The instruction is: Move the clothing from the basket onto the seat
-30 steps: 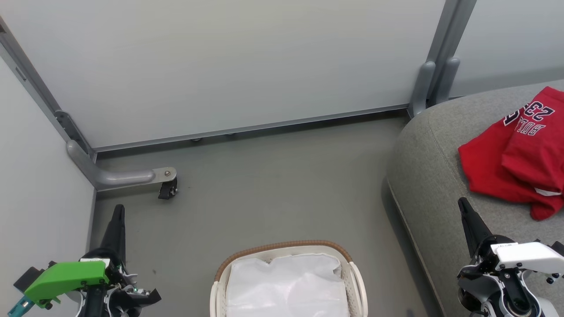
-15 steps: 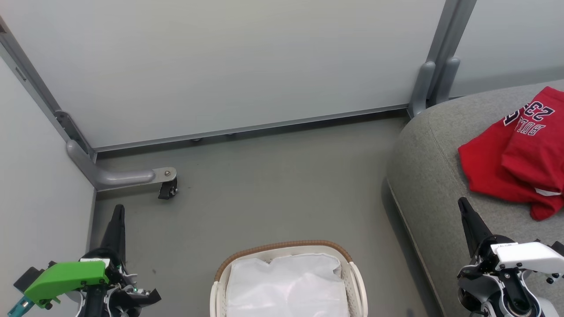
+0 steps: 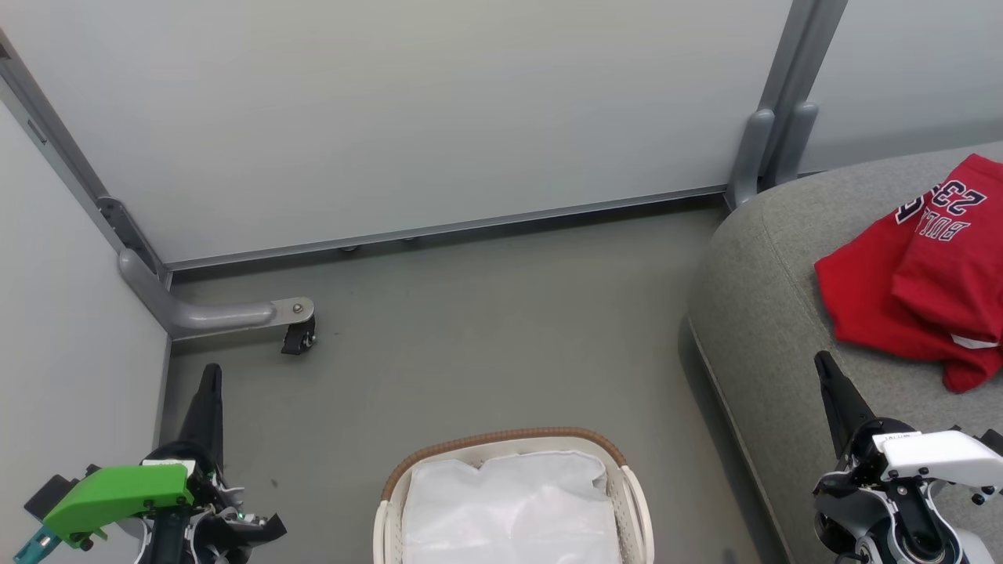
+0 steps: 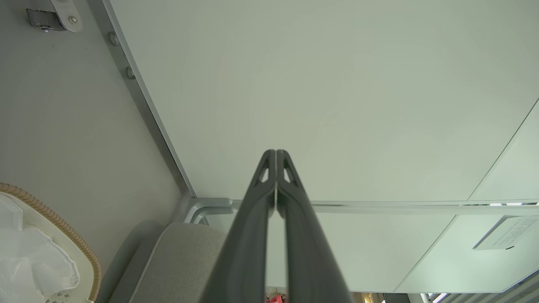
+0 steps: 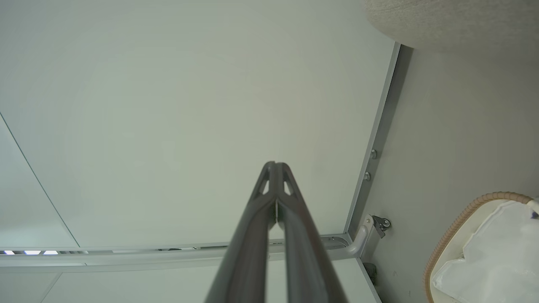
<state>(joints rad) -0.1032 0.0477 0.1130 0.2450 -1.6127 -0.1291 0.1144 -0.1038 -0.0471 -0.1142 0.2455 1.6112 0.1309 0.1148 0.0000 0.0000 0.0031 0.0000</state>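
Two red garments [image 3: 921, 286] with "23" and "BULLS" lettering lie overlapped on the light grey seat [image 3: 764, 305] at the right of the head view. The white basket [image 3: 513, 501] with its brown woven rim stands on the floor at the bottom centre, holding just its white liner [image 3: 509, 509]. My left gripper [image 3: 210, 376] is shut and empty at the lower left, well left of the basket. At the lower right, over the seat's front edge and below the garments, my right gripper [image 3: 823, 362] is shut and empty. The wrist views show each pair of fingers [image 4: 276, 168] [image 5: 276, 179] pressed together.
Pale partition walls [image 3: 407, 117] close off the back and left. A grey metal foot with a black caster [image 3: 296, 337] juts onto the floor at the left. A grey upright post [image 3: 772, 141] stands behind the seat's corner. Grey floor [image 3: 486, 345] lies between the basket and the wall.
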